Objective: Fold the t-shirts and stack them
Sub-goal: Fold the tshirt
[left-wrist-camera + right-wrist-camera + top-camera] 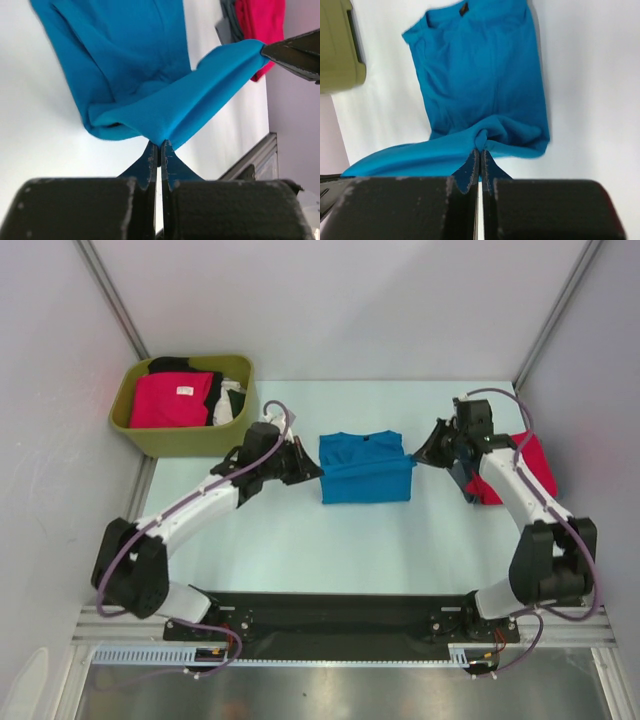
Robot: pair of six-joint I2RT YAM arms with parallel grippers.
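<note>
The blue shirt (365,485) lies in the middle of the table (300,550), between the two arms. Its collar (362,438) points far, so its long axis runs near to far, though with the sides tucked in it looks close to square.

The left gripper (316,472) is at the shirt's left edge and the right gripper (413,457) at its right edge. Each has its jaws pinched tight on blue cloth, as both wrist views show. Between them a band (365,471) of cloth is lifted and drawn fairly taut. It runs left to right across the shirt's middle, square to the long axis, with the right end slightly farther than the left. I cannot tell whether this band is the hem or a pinch of the body.

Neither arm is nearer, since each holds its own side of the shirt. The rest of the shirt lies flat on the far side of the grip line, with some cloth on the near side too. The move under way therefore looks like a carry along the long axis towards the collar, with letting go of the cloth next. Both hands need to travel in step so that the band stays straight.

A folded red shirt (538,465) lies at the right, partly under the right arm. A pink shirt (170,400) sits in the tub (180,443) at far left.
</note>
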